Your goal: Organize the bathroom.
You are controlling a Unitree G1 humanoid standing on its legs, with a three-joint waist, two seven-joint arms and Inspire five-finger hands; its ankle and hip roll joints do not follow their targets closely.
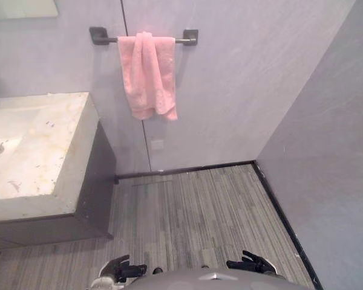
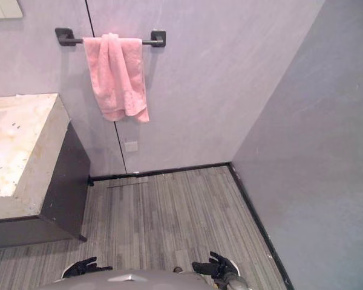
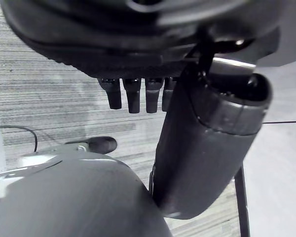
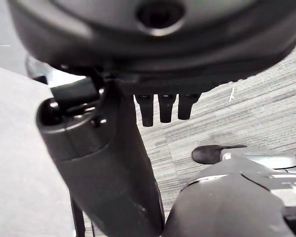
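Left wrist view – left robot hand [image 3: 138, 94] relaxed, empty; right robot hand [image 4: 163, 108] likewise

1 pink towel [image 1: 147, 74], hung over 1 dark towel bar [image 1: 185, 40] w/ 2 wall brackets. 1 sink [image 1: 12, 145] set in 1 vanity cabinet [image 1: 94, 181] (1 drain visible). 1 small wall plate [image 1: 157, 145]. 2 hands, both low: left hand [image 1: 122, 267], right hand [image 1: 251, 263].

A pink towel [image 1: 147, 74] hangs folded over a dark wall-mounted rail [image 1: 144, 38] in the upper left of the frame, bunched toward the middle, its two layers falling unevenly, the lower right corner dropping lowest. It hangs flat against the pale grey wall, well above the striped floor.
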